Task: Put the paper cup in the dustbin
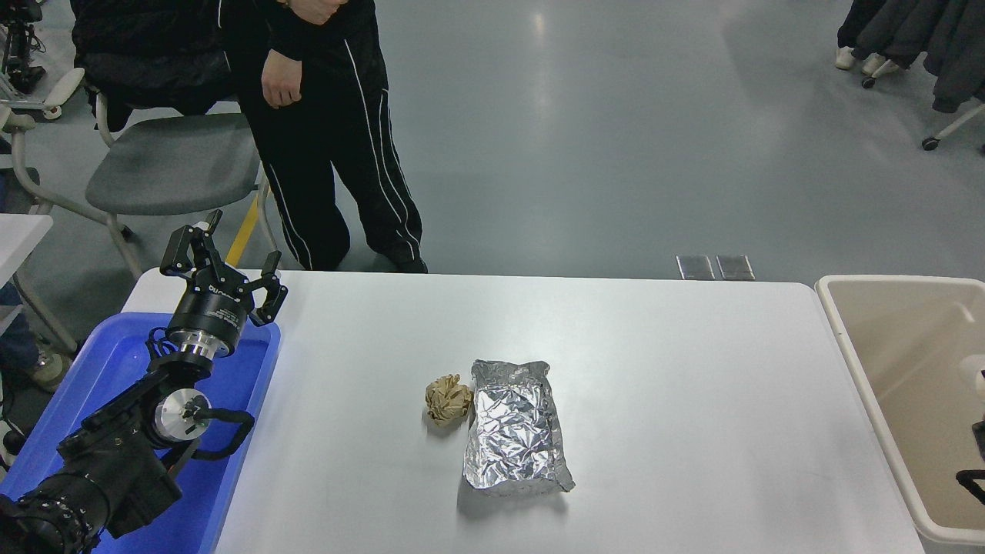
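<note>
Beige dustbin [908,369] is sitting beside your worktop [654,369]; a sliver of the paper cup [979,378] is showing inside. Your left hand [223,258] is resting wide apart; right hand [973,462] state cannot be determined.

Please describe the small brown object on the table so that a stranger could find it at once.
On the white table, near its middle, lies a shiny foil packet. Touching its left edge, near the far corner, is the crumpled brown paper ball: small, round and dull tan, whereas the packet is flat, silver and much larger.
</note>
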Motion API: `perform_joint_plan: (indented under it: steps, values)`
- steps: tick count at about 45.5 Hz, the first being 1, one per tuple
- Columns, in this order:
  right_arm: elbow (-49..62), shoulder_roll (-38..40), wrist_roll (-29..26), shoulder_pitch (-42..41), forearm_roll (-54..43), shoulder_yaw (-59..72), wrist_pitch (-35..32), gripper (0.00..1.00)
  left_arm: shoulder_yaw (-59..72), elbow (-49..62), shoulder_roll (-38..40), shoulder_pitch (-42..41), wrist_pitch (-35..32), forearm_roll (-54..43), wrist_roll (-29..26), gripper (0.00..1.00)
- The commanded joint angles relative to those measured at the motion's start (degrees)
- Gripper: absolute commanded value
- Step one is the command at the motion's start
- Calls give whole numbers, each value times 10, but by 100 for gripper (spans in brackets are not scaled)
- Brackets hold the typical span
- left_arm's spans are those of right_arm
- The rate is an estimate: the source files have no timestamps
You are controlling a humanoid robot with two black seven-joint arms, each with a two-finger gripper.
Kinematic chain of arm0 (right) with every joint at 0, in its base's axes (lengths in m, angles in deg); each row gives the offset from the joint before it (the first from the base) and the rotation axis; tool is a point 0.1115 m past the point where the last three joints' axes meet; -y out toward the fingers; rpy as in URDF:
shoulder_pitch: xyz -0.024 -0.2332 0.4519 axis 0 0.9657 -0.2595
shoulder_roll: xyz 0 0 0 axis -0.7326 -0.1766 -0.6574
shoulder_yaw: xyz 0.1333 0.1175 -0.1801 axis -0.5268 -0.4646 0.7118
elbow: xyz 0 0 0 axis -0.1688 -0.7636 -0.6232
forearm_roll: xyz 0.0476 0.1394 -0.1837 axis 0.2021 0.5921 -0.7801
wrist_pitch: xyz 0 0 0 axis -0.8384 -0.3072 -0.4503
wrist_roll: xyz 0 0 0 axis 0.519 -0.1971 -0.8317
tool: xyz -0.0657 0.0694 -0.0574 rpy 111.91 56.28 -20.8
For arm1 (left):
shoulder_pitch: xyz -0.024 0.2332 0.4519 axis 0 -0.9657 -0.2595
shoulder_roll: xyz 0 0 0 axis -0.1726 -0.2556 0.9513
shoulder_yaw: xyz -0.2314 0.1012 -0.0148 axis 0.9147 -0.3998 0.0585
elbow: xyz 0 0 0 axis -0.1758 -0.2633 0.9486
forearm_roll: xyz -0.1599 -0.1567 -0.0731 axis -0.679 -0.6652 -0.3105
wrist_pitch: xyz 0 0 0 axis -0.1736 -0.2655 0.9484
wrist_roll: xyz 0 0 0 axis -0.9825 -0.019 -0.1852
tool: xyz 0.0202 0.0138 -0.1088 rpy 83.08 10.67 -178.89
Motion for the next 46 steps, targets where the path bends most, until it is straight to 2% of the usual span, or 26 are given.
perform_joint_plan:
  steps: [1,10,11,21,26,35,46]
  values:
    - [-4,-17,0,9,-1,-1,0,0,0,0,0,0,0,0,0,100]
    - [-3,-22,0,10,1,-3,7,0,0,0,0,0,0,0,0,100]
    - [-3,-22,0,10,2,-4,7,2,0,0,0,0,0,0,0,100]
    - [-3,-20,2,11,1,6,7,80,0,0,0,0,0,0,0,100]
    - [-6,-18,2,10,1,6,6,97,0,0,0,0,0,0,0,100]
    - [-32,-15,1,-19,3,-6,0,99,0,0,0,0,0,0,0,100]
    - [-99,45,2,-133,3,-5,2,99,0,0,-1,0,0,0,0,100]
